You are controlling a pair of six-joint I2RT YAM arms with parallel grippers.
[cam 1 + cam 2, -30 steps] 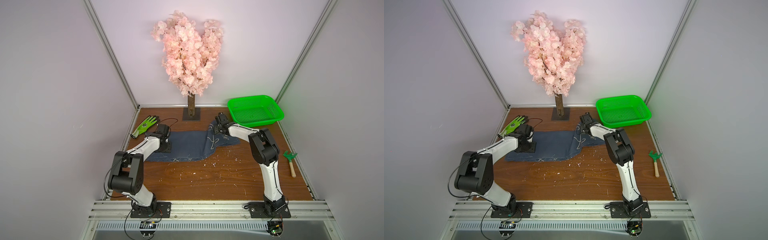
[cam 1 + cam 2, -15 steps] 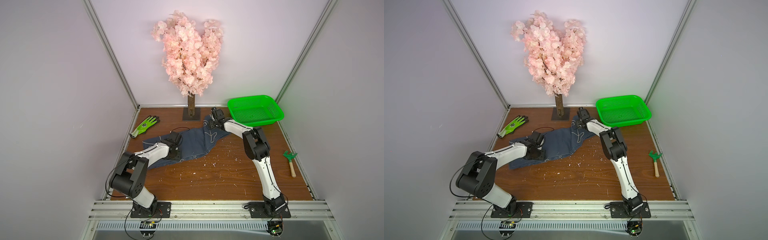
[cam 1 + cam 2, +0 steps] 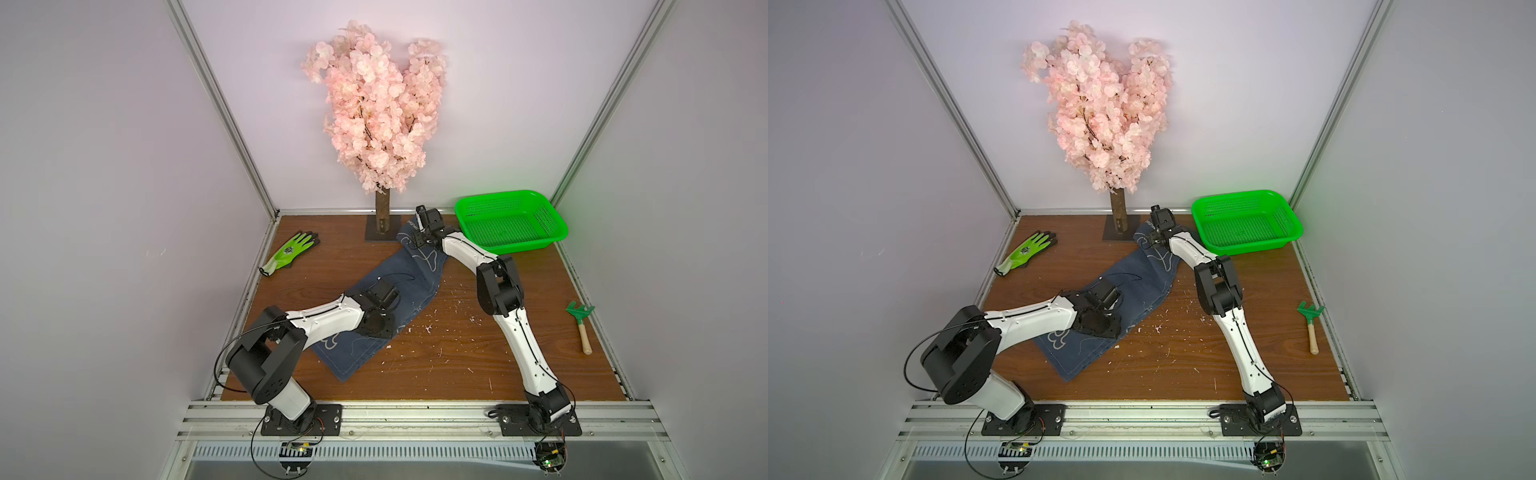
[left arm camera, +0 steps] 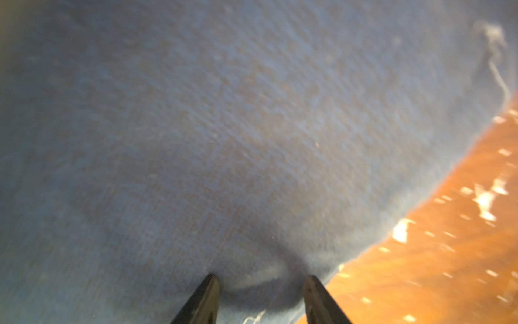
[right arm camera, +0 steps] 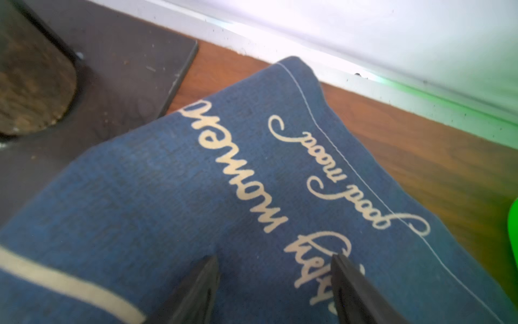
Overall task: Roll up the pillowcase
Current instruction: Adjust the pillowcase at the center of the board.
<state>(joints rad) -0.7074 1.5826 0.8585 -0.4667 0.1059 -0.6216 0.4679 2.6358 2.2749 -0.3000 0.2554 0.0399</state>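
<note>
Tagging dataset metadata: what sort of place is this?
Likely a lab robot test cell: left arm and right arm bolted to an aluminium rail, bare panel walls, staged props: fake blossom tree, green basket.

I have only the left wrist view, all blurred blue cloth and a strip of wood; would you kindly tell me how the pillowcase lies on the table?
Observer: The pillowcase lies unrolled, slanting from the blossom tree's base plate at the back toward the front left.
Operator: Thank you. Where is the other arm working?
Observer: The right pincer sits at the cloth's far corner, jaws apart over the cursive lettering.
Operator: Is anything close to that corner?
Observer: A green basket stands just beyond it, apart from the cloth.
</note>
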